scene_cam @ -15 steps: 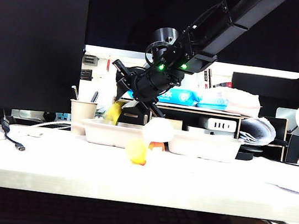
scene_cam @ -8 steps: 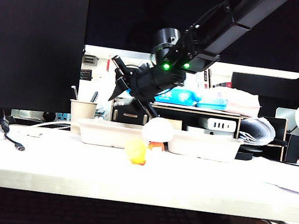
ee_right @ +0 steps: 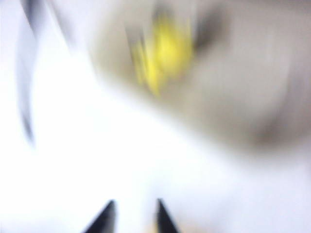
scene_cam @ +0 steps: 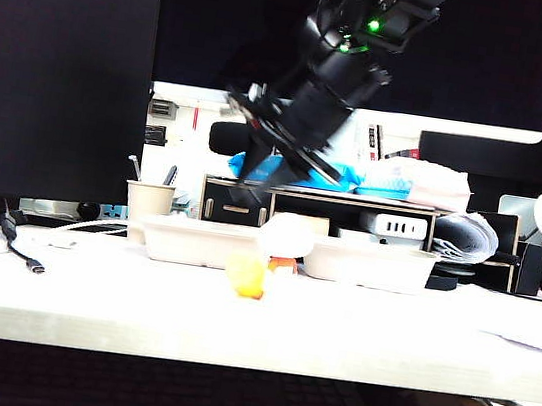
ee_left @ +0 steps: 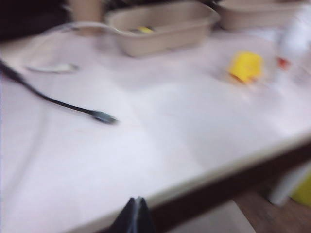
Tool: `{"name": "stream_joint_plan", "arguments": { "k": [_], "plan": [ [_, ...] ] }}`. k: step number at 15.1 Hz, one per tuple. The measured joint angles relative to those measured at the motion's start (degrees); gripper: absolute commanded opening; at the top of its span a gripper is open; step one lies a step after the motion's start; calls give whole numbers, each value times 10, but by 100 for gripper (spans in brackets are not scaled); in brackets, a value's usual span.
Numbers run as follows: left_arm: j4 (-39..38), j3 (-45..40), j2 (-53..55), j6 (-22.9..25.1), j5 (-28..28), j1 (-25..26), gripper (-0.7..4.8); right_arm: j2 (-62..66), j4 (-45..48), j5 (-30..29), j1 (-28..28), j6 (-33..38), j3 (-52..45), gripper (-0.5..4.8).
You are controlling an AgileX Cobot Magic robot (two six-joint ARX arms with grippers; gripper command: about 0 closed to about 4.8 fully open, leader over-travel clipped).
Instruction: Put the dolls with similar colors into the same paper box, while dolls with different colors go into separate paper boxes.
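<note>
Two off-white paper boxes stand side by side, the left one [scene_cam: 195,243] [ee_left: 165,26] and the right one [scene_cam: 369,263] [ee_left: 262,12]. A flat yellow doll [ee_left: 144,30] [ee_right: 165,48] lies inside the left box. The rounded yellow-orange doll [scene_cam: 246,275] [ee_left: 246,65] sits on the table in front of the boxes. The white doll [scene_cam: 287,236] with some orange stands just behind it, between the boxes. My right gripper [scene_cam: 245,174] [ee_right: 136,201] hangs blurred above the left box, open and empty. My left gripper [ee_left: 137,199] is shut over the table's front edge, holding nothing.
A beige paper cup [scene_cam: 147,206] with pens stands left of the boxes. A black cable [scene_cam: 26,255] [ee_left: 73,107] with a plug lies on the table's left side. Behind the boxes are a black drawer shelf [scene_cam: 241,204], a blue wipes pack [scene_cam: 325,175] and dark monitors.
A second ago my right gripper held the flat yellow doll low over the left box. It has let the doll go and moved off at about the same height, now tilted downward.
</note>
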Motion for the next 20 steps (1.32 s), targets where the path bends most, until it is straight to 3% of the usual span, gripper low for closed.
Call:
{"name": "stream_joint_plan", "arguments": {
  "k": [1, 4, 8, 9, 10, 20],
  "plan": [
    [-3, 0, 0, 0, 0, -20, -5, 0, -65, 7, 0, -42, -1, 127],
    [-3, 0, 3, 0, 2, -68, -5, 1, -150, 85, 18, -112, -1, 257],
    [-3, 0, 16, 0, 2, -68, -5, 1, -164, 90, 42, -121, -1, 360],
    [-3, 0, 16, 0, 2, -68, -5, 1, -164, 92, 46, -121, -1, 441],
    [-3, 0, 16, 0, 2, -68, -5, 1, -165, 101, 50, -122, -1, 476],
    [-3, 0, 16, 0, 2, -68, -5, 30, -174, 125, 50, -127, -1, 470]
  ]
}}
